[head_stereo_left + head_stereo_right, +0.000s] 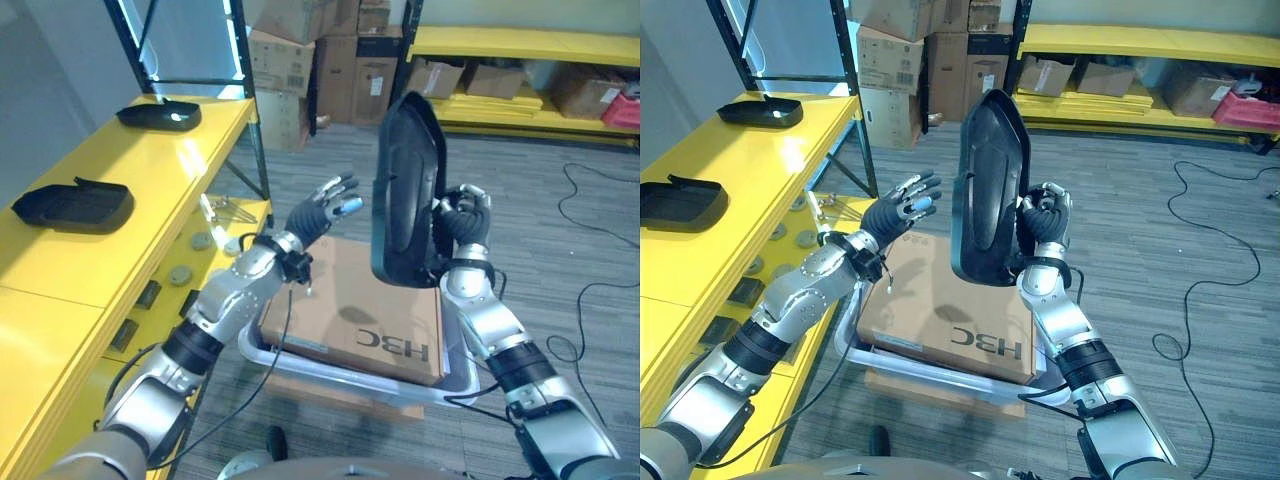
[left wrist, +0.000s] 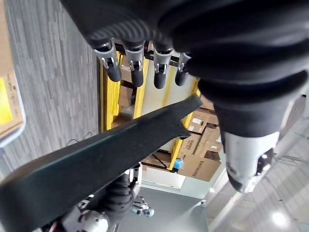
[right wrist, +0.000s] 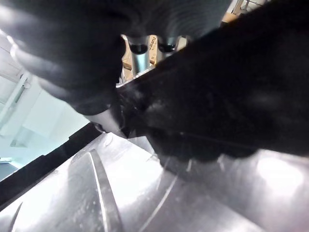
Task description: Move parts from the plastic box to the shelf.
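While my right hand curls its fingers round the edge of a large black part, I see that part standing upright in the air, long axis running from 12 to 6 o'clock, above the plastic box. The box sits low in the head views, toward 6 o'clock, with a brown cardboard sheet lying across it.

My left hand is raised at about 9 o'clock of the held part, just beside it but apart from it as far as I can tell; its fingers are straight and spread, holding nothing. In my left wrist view the black part crosses the frame past those fingertips.

The yellow shelf runs along my left, from 7 toward 11 o'clock. Two more black parts already lie on its top level: one at about 9 o'clock, another farther away at roughly 10 o'clock, well apart from each other. Cardboard boxes are stacked on the floor at 12 o'clock.
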Controlling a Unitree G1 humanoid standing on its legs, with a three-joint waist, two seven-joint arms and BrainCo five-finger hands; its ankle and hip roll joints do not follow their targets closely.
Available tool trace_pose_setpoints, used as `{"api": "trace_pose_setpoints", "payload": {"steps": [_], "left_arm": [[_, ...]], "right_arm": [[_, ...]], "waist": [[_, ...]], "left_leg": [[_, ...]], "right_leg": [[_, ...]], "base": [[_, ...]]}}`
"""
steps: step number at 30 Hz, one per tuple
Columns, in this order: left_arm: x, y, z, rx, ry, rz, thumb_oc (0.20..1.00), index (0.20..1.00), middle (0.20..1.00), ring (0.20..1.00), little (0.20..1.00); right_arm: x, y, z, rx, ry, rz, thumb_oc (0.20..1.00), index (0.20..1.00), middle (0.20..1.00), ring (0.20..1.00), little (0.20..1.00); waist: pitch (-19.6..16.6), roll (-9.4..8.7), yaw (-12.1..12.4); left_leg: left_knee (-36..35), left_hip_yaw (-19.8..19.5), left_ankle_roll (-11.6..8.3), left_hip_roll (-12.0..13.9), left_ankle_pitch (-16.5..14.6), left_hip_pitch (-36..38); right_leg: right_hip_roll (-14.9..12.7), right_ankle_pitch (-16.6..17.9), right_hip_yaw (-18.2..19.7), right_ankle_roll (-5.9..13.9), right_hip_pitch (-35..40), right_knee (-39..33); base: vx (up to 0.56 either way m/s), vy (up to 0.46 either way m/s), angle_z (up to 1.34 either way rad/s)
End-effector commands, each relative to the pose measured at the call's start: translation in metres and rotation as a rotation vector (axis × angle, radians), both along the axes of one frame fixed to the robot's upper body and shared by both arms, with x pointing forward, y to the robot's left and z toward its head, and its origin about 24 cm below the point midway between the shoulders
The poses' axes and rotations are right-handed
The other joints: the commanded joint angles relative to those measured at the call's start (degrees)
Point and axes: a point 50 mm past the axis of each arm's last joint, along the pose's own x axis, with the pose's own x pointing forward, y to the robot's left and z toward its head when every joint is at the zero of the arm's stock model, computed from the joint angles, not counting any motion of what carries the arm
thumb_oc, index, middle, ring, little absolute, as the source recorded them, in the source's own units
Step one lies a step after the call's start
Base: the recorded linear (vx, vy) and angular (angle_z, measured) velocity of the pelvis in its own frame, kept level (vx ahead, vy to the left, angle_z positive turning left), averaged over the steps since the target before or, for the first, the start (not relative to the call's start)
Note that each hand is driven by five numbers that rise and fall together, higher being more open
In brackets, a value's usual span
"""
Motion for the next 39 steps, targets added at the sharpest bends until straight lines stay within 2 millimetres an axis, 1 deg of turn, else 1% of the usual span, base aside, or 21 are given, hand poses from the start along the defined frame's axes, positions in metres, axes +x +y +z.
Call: {"api": "trace_pose_setpoints", "payload": {"steps": [1, 7, 10, 11, 14, 17, 20, 22, 25, 26, 27, 28, 29, 30, 32, 33, 34, 35, 36, 37, 39], "left_arm": [[0.013, -0.01, 0.008, 0.106, -0.068, 0.052, 1.0, 1.0, 1.0, 1.0, 1.0], [0.018, -0.006, -0.007, 0.155, -0.024, 0.08, 1.0, 1.0, 1.0, 1.0, 1.0], [0.017, -0.009, -0.01, 0.151, -0.021, 0.066, 1.0, 1.0, 1.0, 1.0, 1.0], [0.016, -0.012, -0.011, 0.13, -0.011, 0.04, 1.0, 1.0, 1.0, 1.0, 1.0], [0.012, -0.018, -0.01, 0.091, 0.012, 0.005, 1.0, 1.0, 1.0, 1.0, 1.0], [0.007, -0.027, -0.006, 0.037, 0.031, -0.032, 1.0, 1.0, 1.0, 1.0, 1.0], [0.006, -0.03, -0.004, 0.013, 0.041, -0.052, 1.0, 1.0, 1.0, 1.0, 1.0], [0.003, -0.034, -0.004, -0.006, 0.049, -0.059, 1.0, 1.0, 1.0, 1.0, 1.0], [-0.001, -0.038, -0.003, -0.01, 0.054, -0.064, 1.0, 1.0, 1.0, 1.0, 1.0], [-0.002, -0.039, -0.002, -0.011, 0.053, -0.069, 1.0, 1.0, 1.0, 1.0, 1.0], [-0.002, -0.04, -0.002, -0.01, 0.053, -0.073, 1.0, 1.0, 1.0, 1.0, 1.0], [-0.004, -0.043, 0.0, -0.007, 0.051, -0.109, 1.0, 1.0, 1.0, 1.0, 1.0], [-0.006, -0.045, 0.001, 0.003, 0.04, -0.135, 1.0, 1.0, 1.0, 1.0, 1.0], [-0.007, -0.046, 0.0, 0.023, 0.018, -0.151, 1.0, 1.0, 1.0, 1.0, 1.0], [-0.007, -0.045, -0.001, 0.054, -0.022, -0.159, 1.0, 1.0, 1.0, 1.0, 1.0], [-0.006, -0.042, -0.002, 0.083, -0.072, -0.163, 1.0, 1.0, 1.0, 1.0, 1.0], [-0.005, -0.039, -0.003, 0.098, -0.09, -0.157, 1.0, 1.0, 1.0, 1.0, 1.0], [-0.004, -0.034, -0.004, 0.129, -0.119, -0.146, 1.0, 1.0, 1.0, 1.0, 1.0], [-0.004, -0.032, -0.003, 0.151, -0.15, -0.126, 1.0, 1.0, 1.0, 1.0, 1.0], [-0.003, -0.027, 0.0, 0.187, -0.186, -0.094, 1.0, 1.0, 1.0, 1.0, 1.0], [-0.001, -0.027, 0.001, 0.2, -0.196, -0.104, 1.0, 1.0, 1.0, 1.0, 1.0]], "right_arm": [[0.019, 0.022, 0.049, 0.009, -0.182, 0.071, 0.2, 0.2, 0.2, 0.2, 0.2], [0.021, 0.027, 0.048, 0.024, -0.17, 0.064, 0.2, 0.2, 0.2, 0.2, 0.2], [0.022, 0.028, 0.046, 0.026, -0.156, 0.06, 0.2, 0.2, 0.2, 0.2, 0.2], [0.025, 0.03, 0.044, 0.021, -0.141, 0.061, 0.2, 0.2, 0.2, 0.2, 0.2], [0.027, 0.034, 0.042, 0.007, -0.127, 0.068, 0.2, 0.2, 0.2, 0.2, 0.2], [0.03, 0.043, 0.04, -0.001, -0.106, 0.092, 0.2, 0.2, 0.2, 0.2, 0.2], [0.031, 0.049, 0.039, -0.001, -0.093, 0.112, 0.2, 0.2, 0.2, 0.2, 0.2], [0.03, 0.057, 0.044, 0.001, -0.082, 0.17, 0.2, 0.2, 0.2, 0.2, 0.2], [0.026, 0.063, 0.049, -0.007, -0.077, 0.227, 0.2, 0.2, 0.2, 0.2, 0.2], [0.008, 0.082, 0.081, 0.157, -0.383, 0.703, 0.2, 0.2, 0.2, 0.2, 0.2], [0.008, 0.083, 0.081, 0.156, -0.383, 0.708, 0.2, 0.2, 0.2, 0.2, 0.2], [0.011, 0.093, 0.08, 0.098, -0.335, 0.621, 0.2, 0.2, 0.2, 0.2, 0.2], [0.015, 0.096, 0.08, 0.013, -0.335, 0.52, 0.2, 0.2, 0.2, 0.2, 0.2], [0.019, 0.095, 0.076, 0.004, -0.332, 0.502, 0.2, 0.2, 0.2, 0.2, 0.2], [0.021, 0.093, 0.073, -0.007, -0.33, 0.491, 0.2, 0.2, 0.2, 0.2, 0.2], [0.022, 0.087, 0.067, -0.014, -0.325, 0.482, 0.2, 0.2, 0.2, 0.2, 0.2], [0.022, 0.088, 0.067, -0.018, -0.324, 0.484, 0.2, 0.2, 0.2, 0.2, 0.2], [0.032, 0.072, 0.041, -0.005, -0.066, 0.236, 0.2, 0.2, 0.2, 0.2, 0.2], [0.03, 0.068, 0.035, -0.001, -0.067, 0.239, 0.2, 0.2, 0.2, 0.2, 0.2], [0.015, 0.078, 0.052, 0.026, -0.308, 0.493, 0.2, 0.2, 0.2, 0.2, 0.2], [0.017, 0.084, 0.06, 0.03, -0.31, 0.487, 0.2, 0.2, 0.2, 0.2, 0.2]], "waist": [[-2.7, -0.19, 2.2], [-3.2, -0.39, 2.3], [-3.2, -0.42, 2.5], [-3.3, -0.43, 2.7], [-3.4, -0.43, 2.9], [-3.6, -0.45, 3.2], [-3.8, -0.52, 3.1], [-3.8, -0.66, 2.1], [-3.7, -0.74, 1.1], [-3.6, -0.73, 0.9], [-3.6, -0.73, 0.9], [-3.7, -0.73, 1.7], [-3.7, -0.75, 2.4], [-3.9, -0.7, 3.2], [-4.1, -0.66, 3.6], [-4.3, -0.59, 4.1], [-4.4, -0.56, 4.1], [-4.5, -0.53, 4.0], [-4.5, -0.53, 3.9], [-4.3, -0.46, 3.5], [-4.4, -0.47, 3.9]], "left_leg": [[3.5, 3.4, -3.89, 5.6, -6.6, 3.5], [3.4, 3.3, -3.84, 5.6, -6.8, 3.6], [3.4, 3.1, -3.73, 5.5, -6.9, 3.7], [3.5, 3.0, -3.71, 5.5, -7.0, 3.6], [3.5, 2.9, -3.64, 5.5, -7.1, 3.6], [3.5, 2.9, -3.58, 5.4, -7.1, 3.6], [3.7, 3.0, -3.5, 5.3, -7.3, 3.6], [3.8, 3.6, -3.55, 5.5, -7.5, 3.9], [3.7, 3.8, -3.45, 5.6, -7.5, 4.2], [3.7, 4.0, -3.43, 5.6, -7.6, 4.3], [3.7, 4.0, -3.43, 5.6, -7.6, 4.3], [3.7, 3.3, -3.43, 5.4, -7.4, 4.2], [3.9, 2.9, -3.46, 5.3, -7.4, 4.0], [3.9, 2.5, -3.45, 5.2, -7.3, 4.0], [4.0, 2.2, -3.43, 5.1, -7.4, 4.0], [4.1, 1.9, -3.44, 5.0, -7.5, 3.8], [4.1, 1.9, -3.44, 5.0, -7.7, 3.9], [4.0, 2.1, -3.49, 5.0, -7.9, 3.9], [4.0, 2.2, -3.53, 5.1, -7.8, 3.8], [3.9, 2.3, -3.35, 5.2, -8.0, 4.1], [3.9, 2.0, -3.25, 5.0, -7.9, 3.9]], "right_leg": [[-2.2, 7.5, 0.3, 2.91, -6.1, -2.4], [-2.2, 7.6, 0.4, 3.05, -6.1, -2.8], [-2.2, 7.6, 0.4, 3.06, -6.1, -2.8], [-2.3, 7.6, 0.3, 3.05, -6.1, -2.8], [-2.3, 7.7, 0.2, 3.06, -6.1, -2.8], [-2.4, 7.8, 0.2, 3.08, -6.1, -2.8], [-2.5, 7.7, 0.1, 3.08, -6.1, -2.7], [-2.3, 7.4, 0.9, 2.97, -6.4, -2.3], [-2.0, 7.1, 1.7, 2.85, -6.6, -2.0], [-1.9, 7.0, 1.9, 2.83, -6.5, -2.0], [-1.9, 7.0, 2.0, 2.83, -6.6, -1.9], [-1.9, 6.9, 1.8, 2.83, -6.4, -2.1], [-2.1, 7.0, 1.3, 2.85, -6.1, -2.1], [-2.3, 7.1, 0.7, 2.97, -5.9, -2.2], [-2.4, 7.2, 0.3, 3.04, -5.7, -2.3], [-2.6, 7.3, -0.2, 3.19, -5.5, -2.4], [-2.7, 7.3, -0.3, 3.3, -5.4, -2.6], [-2.7, 7.2, -0.2, 3.34, -5.4, -2.6], [-2.7, 7.2, 0.0, 3.37, -5.7, -2.4], [-2.7, 7.1, 0.3, 3.37, -5.7, -2.3], [-2.6, 7.1, 0.4, 3.37, -5.8, -2.4]], "base": [[0.0, 0.0, 0.0], [0.0, 0.0, 0.0], [0.0, 0.0, 0.0], [0.0, 0.0, 0.0], [0.0, 0.0, 0.0], [0.01, 0.004, 0.0], [0.01, 0.002, 0.0], [0.02, 0.006, -0.05], [0.02, 0.006, -0.12], [0.02, 0.007, -0.08], [0.03, 0.007, -0.05], [0.05, 0.009, -0.06], [0.06, 0.012, -0.07], [0.05, 0.01, 0.0], [0.03, 0.008, 0.08], [0.02, 0.012, 0.08], [0.01, 0.017, 0.1], [0.0, 0.015, 0.13], [-0.01, 0.008, 0.16], [-0.01, 0.001, 0.12], [0.0, 0.0, 0.03]]}}
